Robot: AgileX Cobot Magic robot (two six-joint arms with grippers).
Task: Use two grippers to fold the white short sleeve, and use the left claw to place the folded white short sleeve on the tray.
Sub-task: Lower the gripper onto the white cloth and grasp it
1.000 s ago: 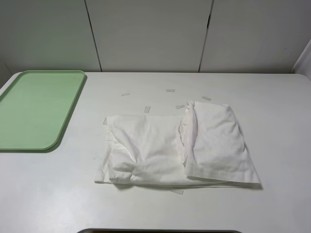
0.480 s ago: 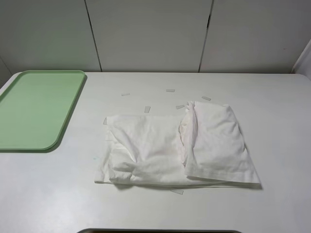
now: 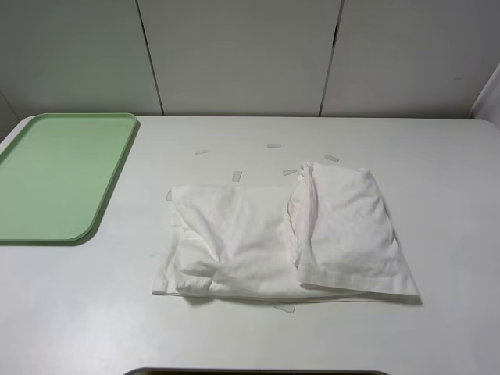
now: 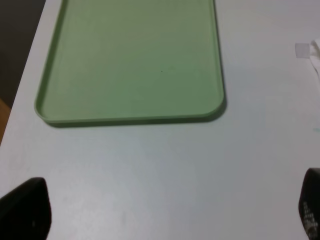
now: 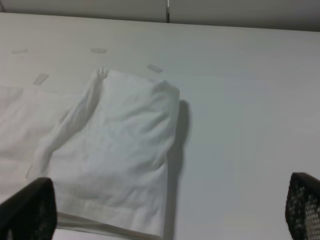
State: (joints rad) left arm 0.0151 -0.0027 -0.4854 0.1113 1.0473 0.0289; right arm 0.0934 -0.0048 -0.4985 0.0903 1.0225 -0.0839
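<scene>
The white short sleeve lies folded into a rumpled rectangle on the white table, right of centre, with its right part doubled over on top; the right wrist view shows that doubled part. The pale green tray sits empty at the table's left edge and shows in the upper part of the left wrist view. Neither arm appears in the exterior high view. My left gripper hangs open over bare table near the tray's short rim, fingertips far apart. My right gripper is open too, above the table just in front of the shirt.
Several small white tape strips lie on the table behind the shirt; one pokes out under its front edge. Grey wall panels rise behind the table. A dark edge shows at the bottom of the high view.
</scene>
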